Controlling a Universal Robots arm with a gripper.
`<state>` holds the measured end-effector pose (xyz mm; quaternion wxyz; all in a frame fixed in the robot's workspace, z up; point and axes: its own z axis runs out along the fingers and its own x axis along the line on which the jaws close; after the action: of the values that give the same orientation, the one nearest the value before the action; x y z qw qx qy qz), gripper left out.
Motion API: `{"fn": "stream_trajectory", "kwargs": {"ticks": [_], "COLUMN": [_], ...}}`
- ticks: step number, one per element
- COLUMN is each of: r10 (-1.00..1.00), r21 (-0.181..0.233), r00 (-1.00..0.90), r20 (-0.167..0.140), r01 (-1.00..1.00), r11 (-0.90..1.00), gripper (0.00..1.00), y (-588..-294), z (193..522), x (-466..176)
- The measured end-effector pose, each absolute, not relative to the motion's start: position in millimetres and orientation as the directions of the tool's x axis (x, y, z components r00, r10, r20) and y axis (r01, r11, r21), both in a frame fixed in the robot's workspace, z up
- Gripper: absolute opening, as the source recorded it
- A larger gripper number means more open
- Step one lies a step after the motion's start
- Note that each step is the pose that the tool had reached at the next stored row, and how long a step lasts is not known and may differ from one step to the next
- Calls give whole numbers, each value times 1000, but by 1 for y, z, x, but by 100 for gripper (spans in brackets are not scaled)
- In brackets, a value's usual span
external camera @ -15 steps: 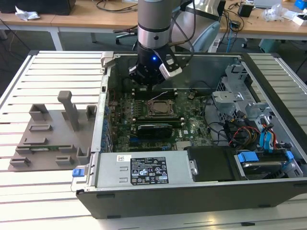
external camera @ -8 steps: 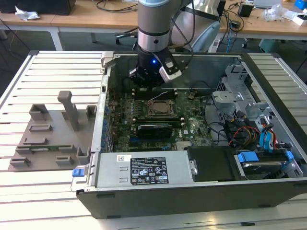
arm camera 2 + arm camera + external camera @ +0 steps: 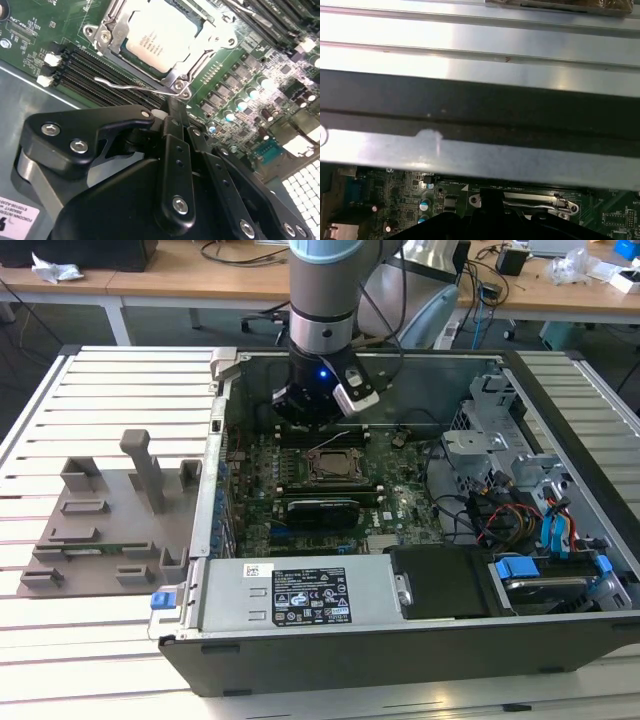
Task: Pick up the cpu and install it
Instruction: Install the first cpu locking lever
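Arm: the grey and silver robot arm (image 3: 322, 300) reaches down into the open dark computer case (image 3: 420, 640) from above; its upper part is cut off by the frame edge in the exterior view.

Gripper: the black gripper (image 3: 172, 112) hangs low over the green motherboard (image 3: 300, 500), just beside the socket. In the second wrist view its two black fingers (image 3: 175, 165) lie pressed together with no gap and nothing between them. In the exterior view the tips are hidden behind the gripper's own body.

CPU: the small flat square silvery-white chip (image 3: 162, 35) sits inside the square metal socket frame (image 3: 107, 35) on the motherboard, apart from the gripper. In the exterior view it appears as a pale square (image 3: 329, 464) in the socket; its far corner is cut off by the frame edge in the second wrist view.

Socket lever: a thin bent metal wire lever (image 3: 130, 86) is raised, sticking out from the socket's corner over the memory slots; it is not latched.

Holder plate: a grey plastic plate with upright posts (image 3: 110, 510) lies on the white slatted table (image 3: 110, 390), to the exterior view's left of the case.

First wrist view: a blurred metal case wall (image 3: 480, 100) covers most of it; the socket edge (image 3: 530, 200) is partly hidden by dark gripper parts.
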<state>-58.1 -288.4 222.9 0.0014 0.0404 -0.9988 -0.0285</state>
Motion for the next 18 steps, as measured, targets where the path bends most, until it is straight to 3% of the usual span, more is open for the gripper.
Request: {"fn": "stream_trajectory", "kwargs": {"ticks": [18], "r10": [-81], "r21": [51], "r00": [-997], "r20": [2], "r01": [-81], "r11": [995], "gripper": [11], "y": [-288], "z": [217], "x": [-40]}}
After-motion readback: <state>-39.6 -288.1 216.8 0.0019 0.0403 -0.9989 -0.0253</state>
